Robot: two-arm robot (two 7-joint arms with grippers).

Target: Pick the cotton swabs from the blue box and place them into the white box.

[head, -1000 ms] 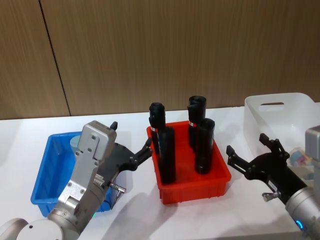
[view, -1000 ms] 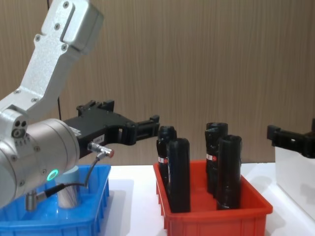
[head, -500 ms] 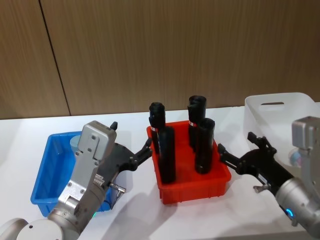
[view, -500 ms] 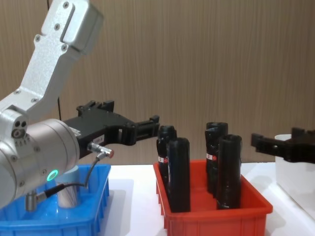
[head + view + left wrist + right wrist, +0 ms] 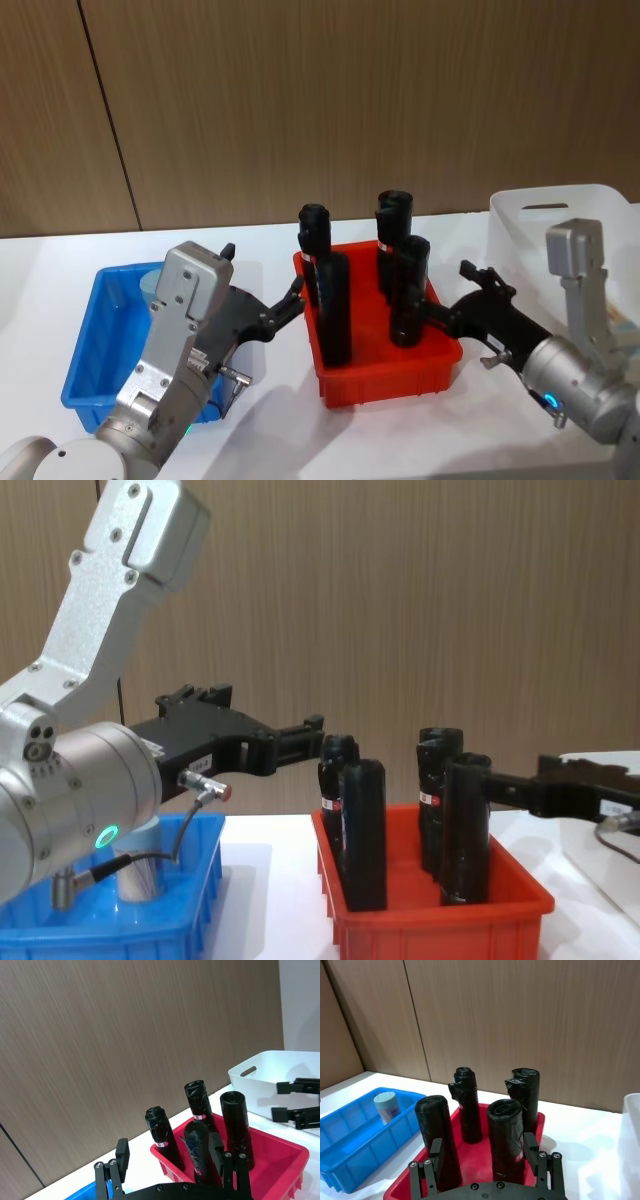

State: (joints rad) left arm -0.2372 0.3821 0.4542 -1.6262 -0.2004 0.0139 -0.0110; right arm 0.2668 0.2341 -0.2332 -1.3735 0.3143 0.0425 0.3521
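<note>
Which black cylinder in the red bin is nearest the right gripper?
The front-right black cylinder, with the right gripper just beside it; the other three stand farther back or left.

A red bin [image 5: 390,377] sits at the middle of a white table [image 5: 260,252]. Four black cylinders stand upright in it: one far left [image 5: 314,245], one near left [image 5: 333,312], one far right [image 5: 393,228] and one near right [image 5: 408,297]. Their tops are crumpled, so they may be rolls wrapped in black plastic. The two far ones carry a small red and white band [image 5: 431,801] partway up. Behind the table rises a brown wood-grain wall [image 5: 350,100], with a dark vertical seam [image 5: 105,125] on the left.
</note>
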